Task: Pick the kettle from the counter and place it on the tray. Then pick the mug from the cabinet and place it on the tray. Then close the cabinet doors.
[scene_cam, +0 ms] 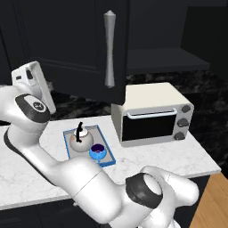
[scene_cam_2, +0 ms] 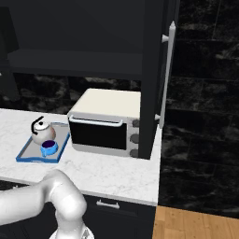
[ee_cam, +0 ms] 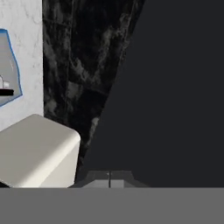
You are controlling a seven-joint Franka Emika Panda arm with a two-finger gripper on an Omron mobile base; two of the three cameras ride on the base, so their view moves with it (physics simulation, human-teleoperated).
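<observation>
Left base view: we see the kettle (scene_cam: pixel 80 141) and blue mug (scene_cam: pixel 97 152) both on the tray (scene_cam: pixel 108 156), just left of the toaster oven (scene_cam: pixel 151 114) on the counter (scene_cam: pixel 26 168); a cabinet door (scene_cam: pixel 75 44) hangs open above. Right base view: tray (scene_cam_2: pixel 28 155) left of the oven (scene_cam_2: pixel 105 122), other door (scene_cam_2: pixel 156 70) open at its right. Hand view: gripper (ee_cam: pixel 109 177) fingertips pressed together, holding nothing, close against a dark door panel (ee_cam: pixel 175 87).
</observation>
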